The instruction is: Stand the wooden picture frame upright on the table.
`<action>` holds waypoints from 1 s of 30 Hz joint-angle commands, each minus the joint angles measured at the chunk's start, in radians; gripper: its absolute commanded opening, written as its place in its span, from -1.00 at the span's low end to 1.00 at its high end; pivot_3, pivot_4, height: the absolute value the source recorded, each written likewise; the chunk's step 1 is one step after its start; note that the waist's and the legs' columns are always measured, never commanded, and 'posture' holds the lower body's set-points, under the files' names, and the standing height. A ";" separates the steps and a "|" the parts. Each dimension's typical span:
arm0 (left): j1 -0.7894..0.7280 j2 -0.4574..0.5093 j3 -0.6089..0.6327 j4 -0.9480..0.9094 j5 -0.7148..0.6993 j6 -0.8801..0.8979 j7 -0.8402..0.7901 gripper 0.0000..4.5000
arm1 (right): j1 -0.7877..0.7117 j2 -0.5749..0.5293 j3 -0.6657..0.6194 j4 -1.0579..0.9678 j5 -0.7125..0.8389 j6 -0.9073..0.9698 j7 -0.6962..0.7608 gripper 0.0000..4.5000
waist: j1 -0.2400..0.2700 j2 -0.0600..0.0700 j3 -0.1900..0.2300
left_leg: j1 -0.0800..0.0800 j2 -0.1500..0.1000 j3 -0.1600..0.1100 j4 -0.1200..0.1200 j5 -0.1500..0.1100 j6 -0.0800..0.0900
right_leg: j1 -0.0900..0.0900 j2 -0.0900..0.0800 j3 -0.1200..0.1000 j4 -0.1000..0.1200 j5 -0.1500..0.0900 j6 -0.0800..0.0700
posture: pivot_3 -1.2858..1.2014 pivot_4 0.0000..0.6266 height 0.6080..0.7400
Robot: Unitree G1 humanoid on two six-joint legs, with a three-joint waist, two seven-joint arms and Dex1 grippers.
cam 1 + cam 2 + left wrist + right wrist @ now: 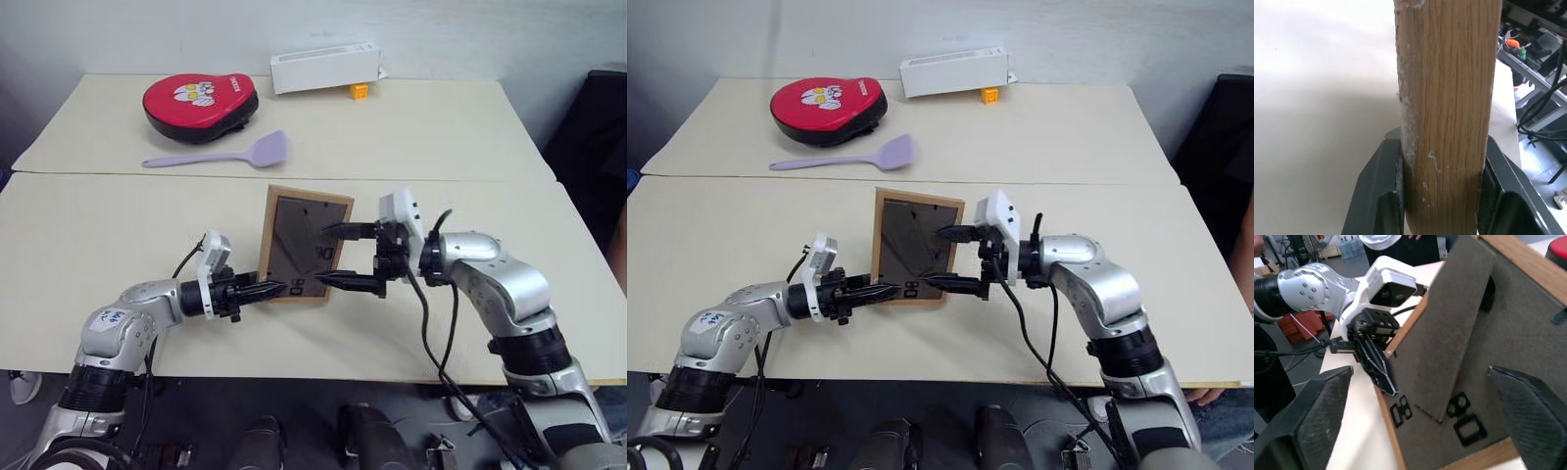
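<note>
Nearest, the left gripper reached in from about 8 o'clock of the scene's centre. Its fingers were clamped on the wooden picture frame, pinching the lower left corner of the wood edge between the two pads, as the left wrist view showed close up.

The frame stood roughly at the centre of the near table, tilted, its dark grey back turned toward the robot. The fold-out easel stand was swung away from the back panel. Whether the frame's lower edge touched the tabletop could not be told.

At about 3 o'clock of the frame, the right gripper pointed left at the back panel. Its two fingers were spread wide, one above the other, gripping nothing; the tips were just in front of the grey back.

Farther off, on the second table top, a lilac spatula lay at about 11 o'clock of the frame. Beyond it sat a red padded mitt. At 12 o'clock, against the wall, lay a white oblong box with a small yellow block just beside it.
</note>
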State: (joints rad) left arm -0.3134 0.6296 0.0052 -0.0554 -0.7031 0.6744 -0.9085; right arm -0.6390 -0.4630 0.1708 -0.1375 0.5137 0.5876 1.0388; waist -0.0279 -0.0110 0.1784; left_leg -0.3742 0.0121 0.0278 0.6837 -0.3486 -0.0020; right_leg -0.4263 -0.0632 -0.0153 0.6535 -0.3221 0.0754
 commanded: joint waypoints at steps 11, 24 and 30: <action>0.002 -0.028 0.023 -0.051 -0.035 0.102 0.010 -0.44 | 0.006 0.060 0.019 -0.060 0.019 -0.050 0.064 0.99 | 0.001 0.000 0.000 | 0.001 0.000 0.000 -0.001 0.000 0.000 | 0.000 0.000 0.000 0.002 0.000 0.000 | 0.03 -0.52 1.00; -0.081 -0.034 0.174 -0.004 -0.296 0.518 0.093 -0.44 | 0.102 -0.016 -0.058 -0.053 -0.029 -0.279 0.112 0.99 | 0.000 0.000 0.000 | 0.002 0.001 0.000 -0.001 0.001 -0.001 | -0.001 0.001 0.001 0.001 0.000 -0.001 | 0.03 -0.52 1.00; -0.215 0.004 0.246 0.122 -0.422 0.930 0.194 -0.44 | 0.100 -0.016 -0.172 0.074 -0.111 -0.625 0.097 0.99 | 0.001 0.000 0.000 | 0.001 0.000 0.000 -0.001 0.001 -0.001 | 0.000 0.001 0.000 0.004 0.000 0.000 | 0.03 -0.52 1.00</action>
State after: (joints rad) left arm -0.5028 0.6233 0.2009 0.0461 -1.0585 1.5250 -0.7301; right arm -0.5345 -0.4639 0.0543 -0.0724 0.4151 0.0593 1.1388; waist -0.0264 -0.0115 0.1785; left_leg -0.3729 0.0114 0.0277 0.6831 -0.3477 -0.0030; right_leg -0.4265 -0.0621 -0.0148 0.6577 -0.3223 0.0751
